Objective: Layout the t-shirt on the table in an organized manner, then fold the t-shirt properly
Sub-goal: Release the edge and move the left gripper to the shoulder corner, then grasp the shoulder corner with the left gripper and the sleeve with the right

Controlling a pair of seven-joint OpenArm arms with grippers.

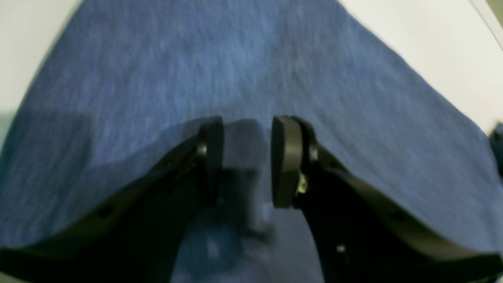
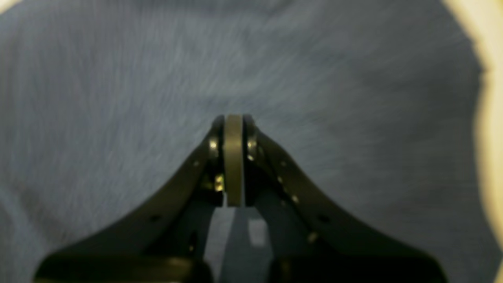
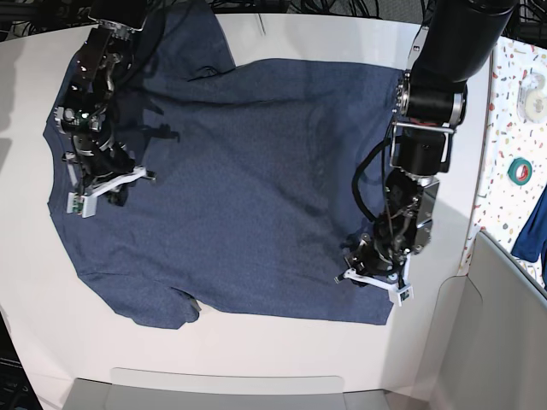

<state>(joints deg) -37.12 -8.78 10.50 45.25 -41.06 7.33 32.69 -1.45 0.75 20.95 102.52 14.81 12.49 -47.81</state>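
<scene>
Here the left fingers (image 1: 287, 161) gape over the t-shirt (image 1: 251, 70); right fingers (image 2: 234, 157) pressed together.

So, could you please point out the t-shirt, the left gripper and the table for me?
t-shirt (image 3: 256, 179): base view, flat middle of the cloth.
left gripper (image 1: 247, 161): left wrist view, gap between open fingertips.
table (image 3: 299, 350): base view, bare near edge.
</scene>
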